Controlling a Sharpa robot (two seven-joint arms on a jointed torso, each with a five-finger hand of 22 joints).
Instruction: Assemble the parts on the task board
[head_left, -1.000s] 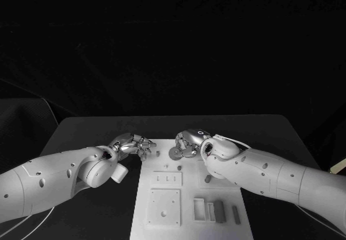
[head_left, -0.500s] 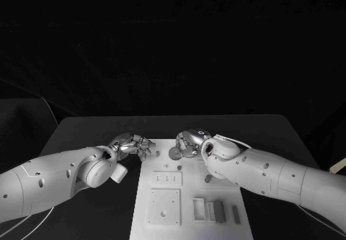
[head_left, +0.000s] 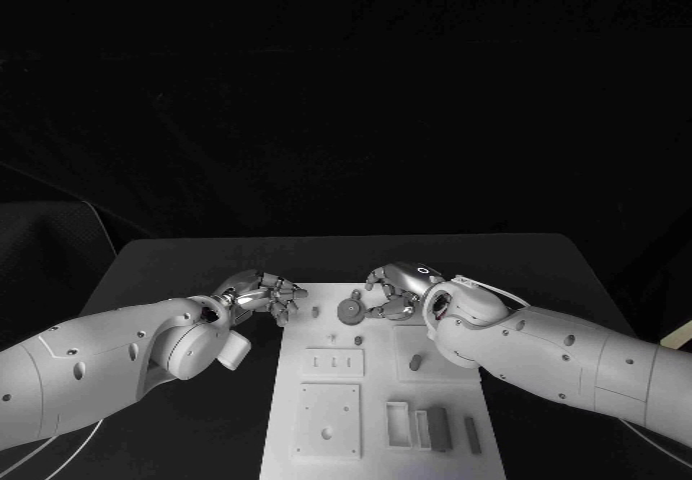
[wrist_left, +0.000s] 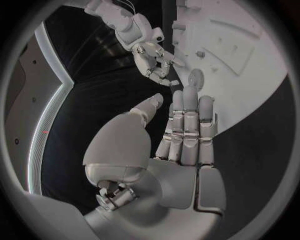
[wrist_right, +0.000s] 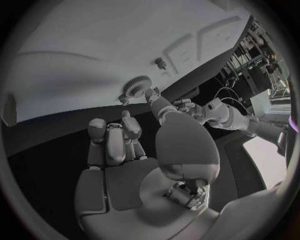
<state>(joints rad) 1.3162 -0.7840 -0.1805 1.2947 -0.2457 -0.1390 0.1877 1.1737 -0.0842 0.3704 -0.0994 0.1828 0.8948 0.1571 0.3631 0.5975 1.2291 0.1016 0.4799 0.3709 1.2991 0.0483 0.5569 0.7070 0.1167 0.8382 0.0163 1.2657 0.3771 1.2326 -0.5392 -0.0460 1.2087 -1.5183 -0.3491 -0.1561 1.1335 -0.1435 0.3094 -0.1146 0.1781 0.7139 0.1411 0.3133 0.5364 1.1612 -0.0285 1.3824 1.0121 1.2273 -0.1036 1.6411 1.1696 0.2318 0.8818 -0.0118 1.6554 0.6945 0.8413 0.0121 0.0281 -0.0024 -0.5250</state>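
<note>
The white task board (head_left: 378, 395) lies in the middle of the black tabletop (head_left: 173, 260), its long side running away from the robot.

A small toothed gear (head_left: 351, 312) sits on the board at its far end. The right wrist view shows it as a ridged disc (wrist_right: 136, 87) on the white surface, with a small round stud (wrist_right: 160, 63) on the board near it.

The right hand (head_left: 392, 296) is over the far end of the board, just beside the gear. Its fingers are curled inward, and the right wrist view shows the thumb tip at the gear's edge. The hand does not grip the gear.

The left hand (head_left: 263, 294) is at the board's far left corner, over the tabletop beside the board edge. In the left wrist view its fingers (wrist_left: 186, 120) lie straight and close together, with the thumb held apart. They hold nothing and point toward the gear (wrist_left: 195, 78).

Toward the robot from the gear, the board carries a small square plate (head_left: 335, 361) with little slots, and a larger square plate (head_left: 329, 418) with holes nearer still. To the right of the larger plate stands a white rectangular frame (head_left: 397, 420), with upright grey blocks (head_left: 438, 427) just beside it. A small dark peg (head_left: 413, 362) lies on the board to the right of the small plate, close under the right arm (head_left: 555, 355).
</note>
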